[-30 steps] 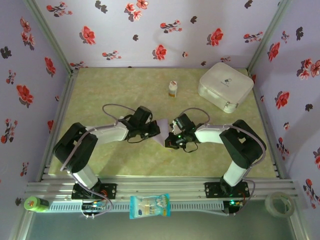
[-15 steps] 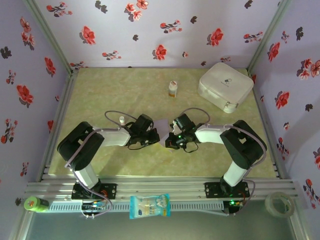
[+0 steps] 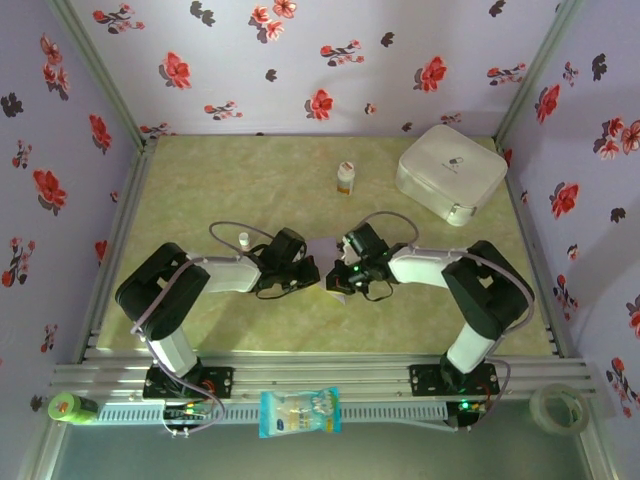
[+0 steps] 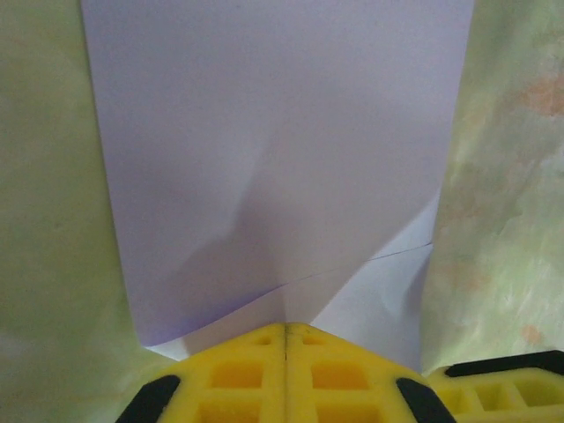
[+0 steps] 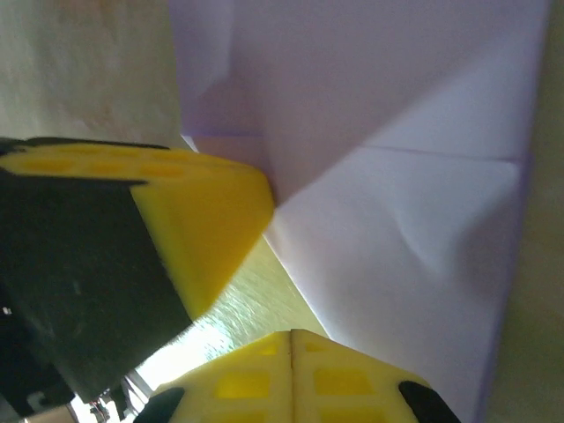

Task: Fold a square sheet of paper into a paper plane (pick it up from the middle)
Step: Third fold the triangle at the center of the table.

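Mid-tabletop (image 3: pixel 230 180), between the two arms: the square sheet of paper (image 3: pixel 322 250), pale lavender, with diagonal creases and overlapping layers (partly folded).

Left gripper (image 4: pixel 286 335): jaws closed tip to tip, right at the sheet's near edge. Can't tell if any paper is pinched between them.

Right gripper (image 5: pixel 292 339): jaws closed too, tips at the same end of the sheet. The left gripper's yellow tip sits close by and touches the paper where a crease ends.

Outward: small white bottle (image 3: pixel 345 178) behind the sheet, white rounded case (image 3: pixel 450 172) far right, both well apart. Blue-white snack packet (image 3: pixel 300 412) on the front rail.
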`<state>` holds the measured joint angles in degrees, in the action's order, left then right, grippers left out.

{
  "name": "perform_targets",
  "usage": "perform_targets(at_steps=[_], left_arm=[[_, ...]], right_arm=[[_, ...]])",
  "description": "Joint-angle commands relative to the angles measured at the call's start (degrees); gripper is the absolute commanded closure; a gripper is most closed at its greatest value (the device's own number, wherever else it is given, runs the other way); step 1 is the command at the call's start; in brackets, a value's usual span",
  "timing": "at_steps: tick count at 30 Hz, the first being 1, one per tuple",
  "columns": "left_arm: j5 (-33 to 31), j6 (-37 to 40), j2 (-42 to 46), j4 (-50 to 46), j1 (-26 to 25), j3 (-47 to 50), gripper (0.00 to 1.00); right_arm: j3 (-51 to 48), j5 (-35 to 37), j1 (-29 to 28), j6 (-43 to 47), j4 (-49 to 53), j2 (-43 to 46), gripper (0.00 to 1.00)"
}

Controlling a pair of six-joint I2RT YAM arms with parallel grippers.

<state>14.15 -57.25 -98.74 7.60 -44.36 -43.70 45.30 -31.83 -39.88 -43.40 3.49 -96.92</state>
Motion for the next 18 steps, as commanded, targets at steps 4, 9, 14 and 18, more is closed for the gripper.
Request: perform_targets(at_steps=[4,9,14,18], left_arm=[[-2.0,1.1,-2.4,-3.6,0.7,1.7,1.00],[-2.1,0.9,-2.1,-3.7,0.6,1.8,1.00],[-2.5,1.1,-1.4,-3.8,0.6,2.0,1.00],[-2.6,1.0,-1.9,-3.6,0.7,2.2,1.00]], right_arm=[[2.6,1.5,-1.0,-2.3,-2.3,-3.2,0.93],[1.2,2.6,-1.0,-2.9,-3.8,-4.4,0.93],[-3.0,3.9,-0.9,-2.3,-3.6,-3.0,0.93],[-5.6,2.6,-0.9,-1.8,-3.2,-1.0,0.93]])
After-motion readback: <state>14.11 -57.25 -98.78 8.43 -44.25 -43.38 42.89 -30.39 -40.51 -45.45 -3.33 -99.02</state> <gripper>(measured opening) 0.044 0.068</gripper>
